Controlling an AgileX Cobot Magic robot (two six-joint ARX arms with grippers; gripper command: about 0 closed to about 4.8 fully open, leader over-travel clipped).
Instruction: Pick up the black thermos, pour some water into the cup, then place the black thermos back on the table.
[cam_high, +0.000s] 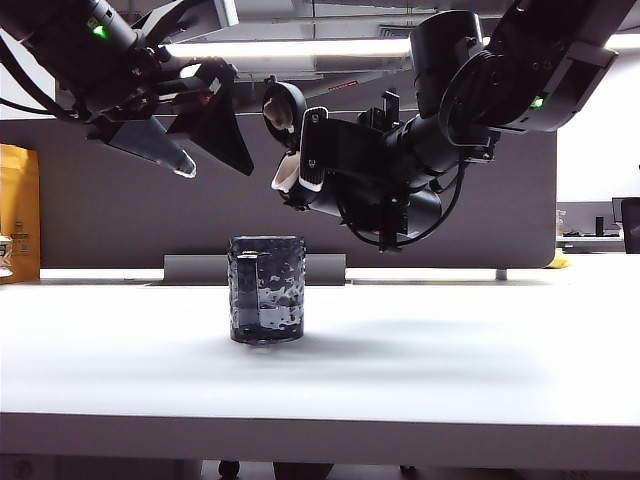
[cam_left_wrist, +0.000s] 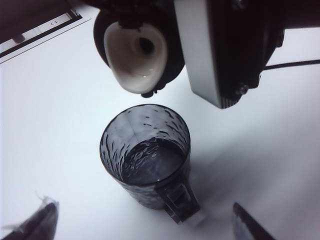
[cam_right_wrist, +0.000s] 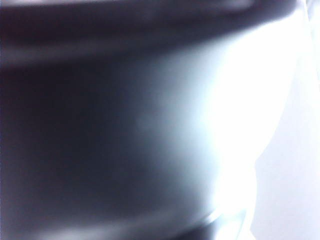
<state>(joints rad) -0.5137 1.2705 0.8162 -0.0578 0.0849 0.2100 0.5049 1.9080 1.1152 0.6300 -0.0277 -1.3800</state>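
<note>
White bench (cam_high: 480, 350) fills the lower half of the exterior view, with a grey divider panel (cam_high: 120, 210) behind it and ceiling strip lights above.

Look to the middle of that view: your right hand (cam_high: 395, 170) holds the black thermos (cam_high: 345, 170) tipped nearly level, its long axis running from the right slightly up toward the left. The pale spout (cam_high: 286, 178) is at the left end, just above and slightly right of the cup (cam_high: 266, 288). The left wrist view confirms it: spout (cam_left_wrist: 136, 56) sits over the cup's (cam_left_wrist: 146, 152) far rim, and water already lies inside the cup.

Your right hand is clamped around the thermos body; its wrist view shows only a blurred dark surface, pressed close. Your left hand (cam_high: 205, 135) hangs at the upper left, fingers spread and empty, well apart from the cup.

To my eye the pour is not done yet, so tipping further toward the cup is what comes next before setting down.

No lettering or brand is legible anywhere here.
</note>
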